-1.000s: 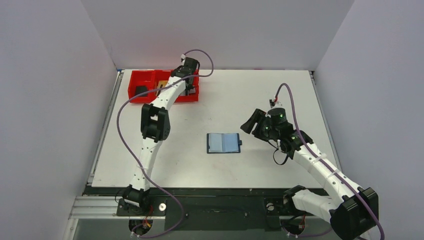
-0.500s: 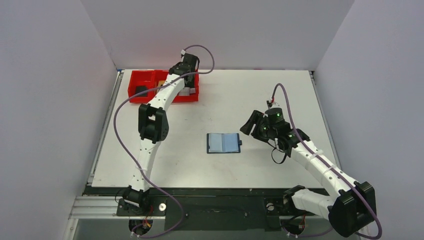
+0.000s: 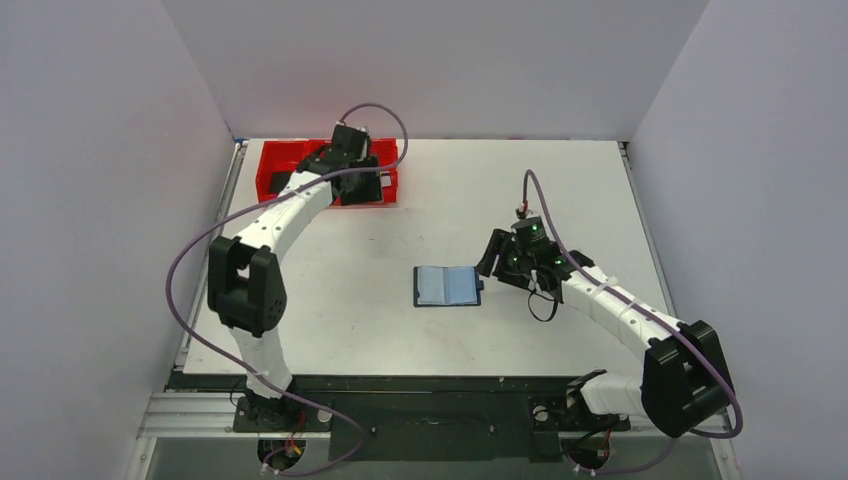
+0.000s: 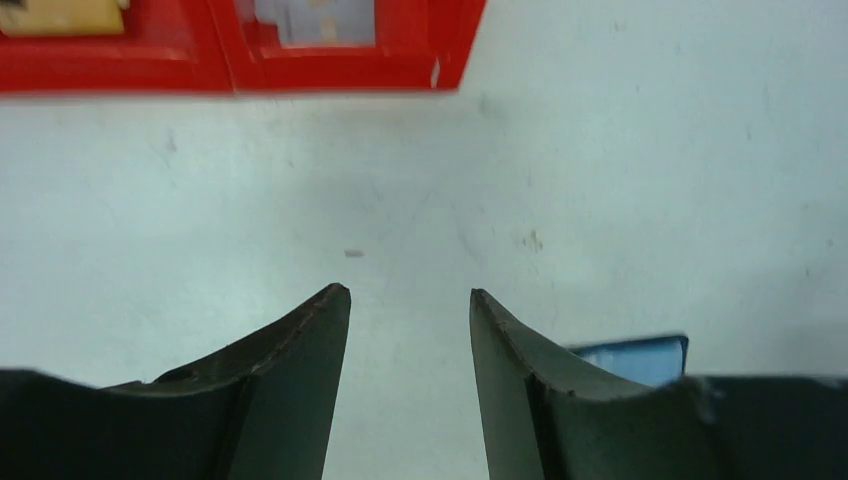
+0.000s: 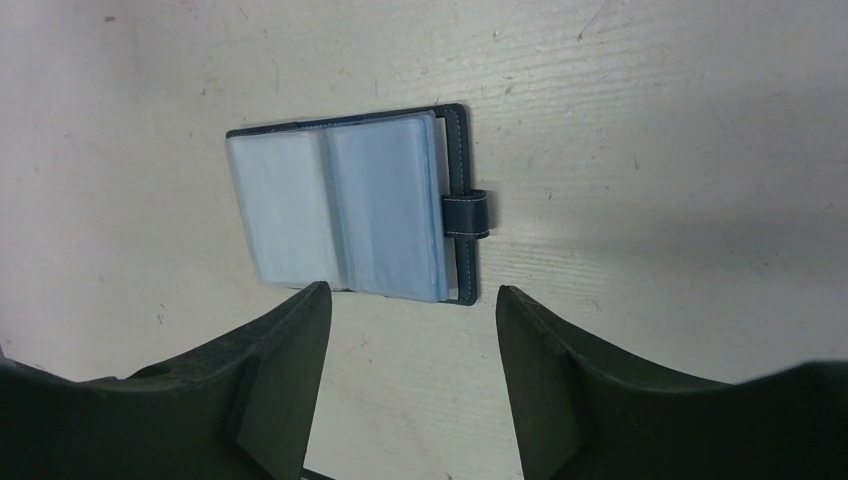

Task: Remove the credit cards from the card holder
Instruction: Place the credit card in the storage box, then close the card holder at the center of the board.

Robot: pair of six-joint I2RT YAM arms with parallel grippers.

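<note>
Mid-table: card holder [image 5: 350, 215] lies open for access | your right gripper [image 5: 412, 290] open just beside it | left gripper [image 4: 410, 295] open, empty, near red tray [image 4: 340, 75]

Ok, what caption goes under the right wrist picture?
Right gripper, open, near the card holder lying open on the table.

Card holder [image 5: 350, 210]: navy leather-look cover, matt, pale stitching at the edge; inner pockets of clear blue-grey plastic, faintly glossy.
Strap tab [image 5: 466, 214]: same dark matt material, stitched.
Worktop [image 5: 650, 120]: white, matt, scuffed and streaked.
Red tray [image 4: 340, 70]: hard plastic, smooth, slight sheen.
Left claw [image 4: 410, 295], right claw [image 5: 410, 295]: dark matt plastic, roughened along the finger edges.
Cable [image 3: 170, 285]: purple, smooth sheath.
</note>
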